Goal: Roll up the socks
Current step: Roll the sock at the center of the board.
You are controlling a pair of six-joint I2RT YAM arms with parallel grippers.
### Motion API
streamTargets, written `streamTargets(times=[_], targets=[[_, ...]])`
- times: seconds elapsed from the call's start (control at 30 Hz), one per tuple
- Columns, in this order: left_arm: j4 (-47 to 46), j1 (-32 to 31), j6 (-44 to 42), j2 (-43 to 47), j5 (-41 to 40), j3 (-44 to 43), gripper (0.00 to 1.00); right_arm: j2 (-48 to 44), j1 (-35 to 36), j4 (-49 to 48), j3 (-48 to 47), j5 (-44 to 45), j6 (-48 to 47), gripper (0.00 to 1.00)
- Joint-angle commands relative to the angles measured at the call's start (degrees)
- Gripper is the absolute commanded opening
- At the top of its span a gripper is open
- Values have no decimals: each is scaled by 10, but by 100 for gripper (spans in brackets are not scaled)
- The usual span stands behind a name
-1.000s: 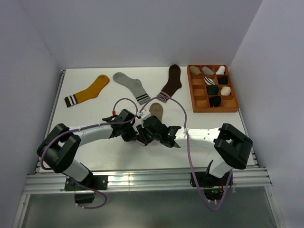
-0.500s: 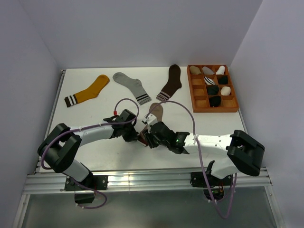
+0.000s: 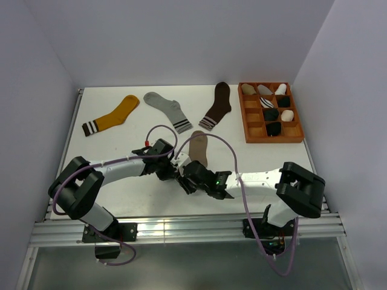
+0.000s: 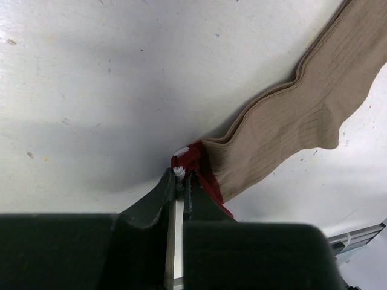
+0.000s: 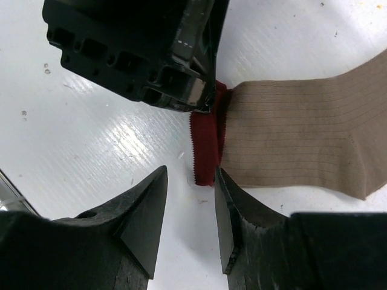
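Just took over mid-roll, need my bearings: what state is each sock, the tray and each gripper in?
taupe sock: unrolled, maroon cuff pinched.
left gripper: shut on the maroon cuff.
right gripper: open at the cuff's edge, holding nothing.
mustard sock: flat, unrolled.
grey sock: flat, unrolled.
dark brown sock: flat, unrolled.
tray: partly filled with rolled socks.

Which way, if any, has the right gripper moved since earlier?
Yes: the right gripper has shifted slightly toward the table's near edge, away from the wooden tray.
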State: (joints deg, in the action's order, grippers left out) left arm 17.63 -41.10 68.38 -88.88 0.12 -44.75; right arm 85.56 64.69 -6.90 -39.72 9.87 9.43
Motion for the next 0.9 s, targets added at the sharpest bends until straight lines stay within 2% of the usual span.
streamTargets(times=[0.0, 0.73, 0.8, 0.87], targets=[[32, -6, -4, -16, -9, -7, 0, 9, 8, -28, -31, 18, -18, 45], [31, -5, -12, -28, 2, -17, 0, 125, 13, 27, -62, 41, -23, 43], [30, -4, -12, -27, 2, -16, 0, 129, 13, 29, -61, 45, -20, 42], [30, -4, -13, -27, 3, -16, 1, 129, 13, 29, -58, 46, -17, 34]])
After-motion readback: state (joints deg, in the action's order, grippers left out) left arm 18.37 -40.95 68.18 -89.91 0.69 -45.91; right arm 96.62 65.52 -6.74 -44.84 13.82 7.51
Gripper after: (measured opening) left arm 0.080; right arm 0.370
